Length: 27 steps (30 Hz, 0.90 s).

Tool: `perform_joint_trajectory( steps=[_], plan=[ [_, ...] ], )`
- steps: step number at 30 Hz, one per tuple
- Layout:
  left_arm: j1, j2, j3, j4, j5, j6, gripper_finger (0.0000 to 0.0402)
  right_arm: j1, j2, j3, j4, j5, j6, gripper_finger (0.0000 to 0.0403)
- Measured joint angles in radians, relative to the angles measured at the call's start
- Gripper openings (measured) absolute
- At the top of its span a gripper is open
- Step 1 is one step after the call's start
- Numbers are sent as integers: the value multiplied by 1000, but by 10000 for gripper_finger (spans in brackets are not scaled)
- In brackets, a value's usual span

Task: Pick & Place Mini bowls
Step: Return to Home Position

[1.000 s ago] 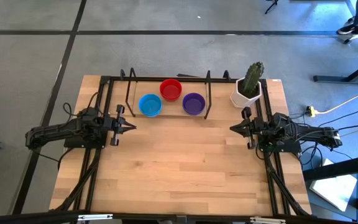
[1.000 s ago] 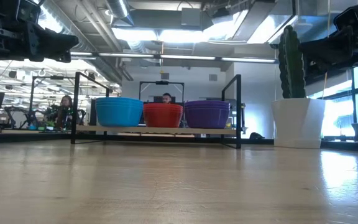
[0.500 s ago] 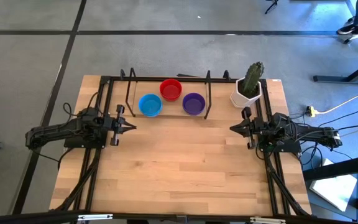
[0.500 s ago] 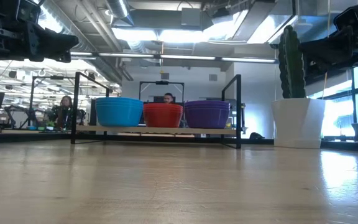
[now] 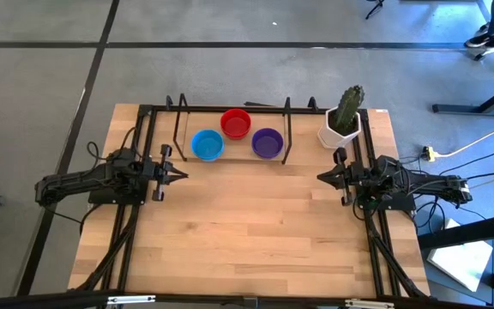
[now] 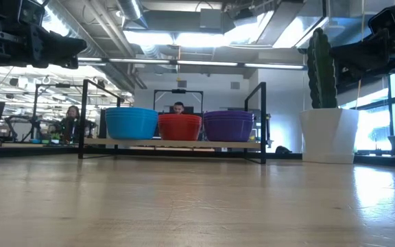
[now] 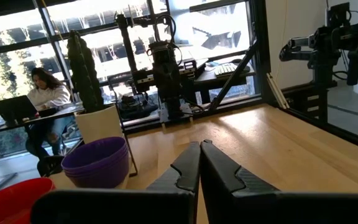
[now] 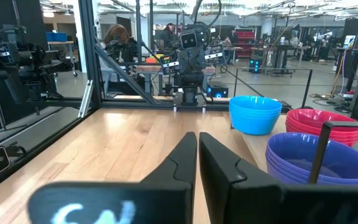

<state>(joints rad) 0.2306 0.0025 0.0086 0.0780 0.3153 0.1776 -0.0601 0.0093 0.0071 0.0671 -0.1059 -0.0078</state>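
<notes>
Sole shift: person's head [image 6: 177,107] behind bowls [image 6: 180,127]

In the low view, the head of a person [image 6: 177,106] showing just above the red bowls [image 6: 180,127] shifted slightly to the left.

Upper centre of the high view: blue bowls [image 5: 207,144], red bowls [image 5: 236,124] and purple bowls [image 5: 267,142], all plain. At their right, a green cactus [image 5: 348,106] in a white pot [image 5: 333,136]. The table [image 5: 247,232] is pale, streaked wood; the floor [image 5: 230,73] is grey.
</notes>
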Motion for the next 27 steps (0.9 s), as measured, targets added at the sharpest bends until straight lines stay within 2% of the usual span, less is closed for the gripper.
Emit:
perform_joint_trajectory(
  steps=[27],
  plan=[
    [0, 0, 0, 0, 0, 0, 9, 0, 0, 0, 0, 0, 0, 21]
  ],
)
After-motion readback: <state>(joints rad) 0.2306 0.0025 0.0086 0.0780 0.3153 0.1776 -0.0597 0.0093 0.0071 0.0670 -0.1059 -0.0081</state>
